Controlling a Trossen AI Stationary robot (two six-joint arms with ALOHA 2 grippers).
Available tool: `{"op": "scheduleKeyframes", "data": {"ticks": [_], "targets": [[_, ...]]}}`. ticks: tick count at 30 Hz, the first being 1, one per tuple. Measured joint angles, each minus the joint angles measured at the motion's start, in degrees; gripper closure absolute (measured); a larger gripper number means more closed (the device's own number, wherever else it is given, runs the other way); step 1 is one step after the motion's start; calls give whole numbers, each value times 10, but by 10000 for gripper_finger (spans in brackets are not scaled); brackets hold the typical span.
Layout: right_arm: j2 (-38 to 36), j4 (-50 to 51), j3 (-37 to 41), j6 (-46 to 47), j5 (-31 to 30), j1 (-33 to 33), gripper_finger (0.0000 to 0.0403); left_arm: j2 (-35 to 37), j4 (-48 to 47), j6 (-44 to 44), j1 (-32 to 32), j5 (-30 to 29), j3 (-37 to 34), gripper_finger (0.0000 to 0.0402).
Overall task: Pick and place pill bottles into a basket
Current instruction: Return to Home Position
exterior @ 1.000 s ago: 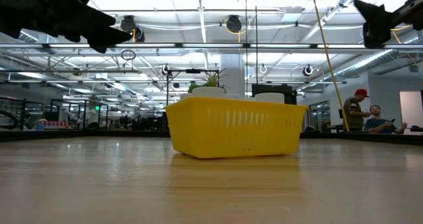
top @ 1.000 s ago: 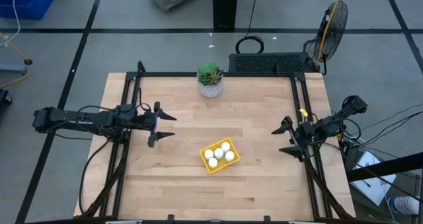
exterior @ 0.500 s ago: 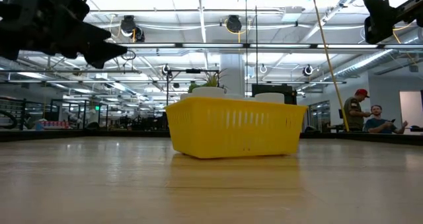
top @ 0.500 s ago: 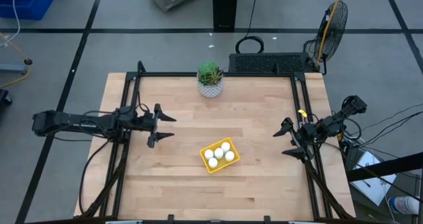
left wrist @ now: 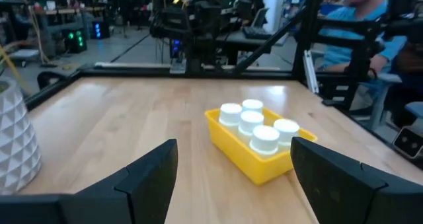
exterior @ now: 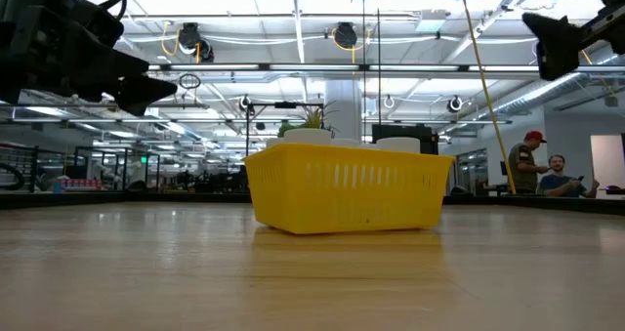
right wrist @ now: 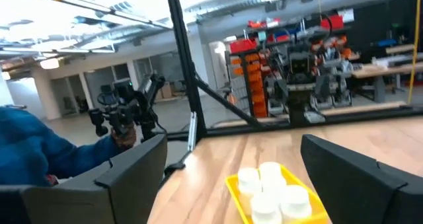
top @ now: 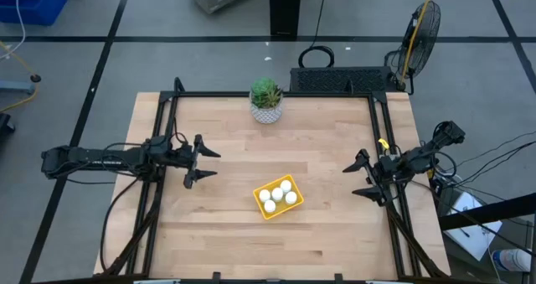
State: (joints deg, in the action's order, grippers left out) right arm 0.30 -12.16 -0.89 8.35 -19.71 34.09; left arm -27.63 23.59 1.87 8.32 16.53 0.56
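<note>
All five in, arms just backing off now

Left gripper (top: pixel 216 164) has slid a bit back toward its own edge of the table (top: pixel 335 133) over the last second, and sits a touch lower in the low view; its fingers are spread wide with nothing in them; right gripper (top: pixel 350 180) has barely budged near the opposite edge, also wide open and empty; all five pill bottles (left wrist: pixel 252 120) stand packed together inside the yellow basket (exterior: pixel 342 189), which sits near the middle of the table, well apart from both grippers, and hasn't shifted; no bottles loose on the wood that I can see; so I'd say the placing is done and this is just the retreat to rest
</note>
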Motion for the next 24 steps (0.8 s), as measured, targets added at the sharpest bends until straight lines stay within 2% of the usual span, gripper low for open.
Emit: {"op": "scheduleKeyframes", "data": {"ticks": [7, 13, 24], "targets": [[1, 52, 0, 35, -58, 0, 64, 47, -82, 2, 9, 1, 0, 107], [2, 55, 0, 42, -101, -5, 64, 76, -122, 0, 9, 1, 0, 107], [2, 64, 0, 45, -106, -67, 64, 86, -119, 0, 9, 12, 0, 107]]}}
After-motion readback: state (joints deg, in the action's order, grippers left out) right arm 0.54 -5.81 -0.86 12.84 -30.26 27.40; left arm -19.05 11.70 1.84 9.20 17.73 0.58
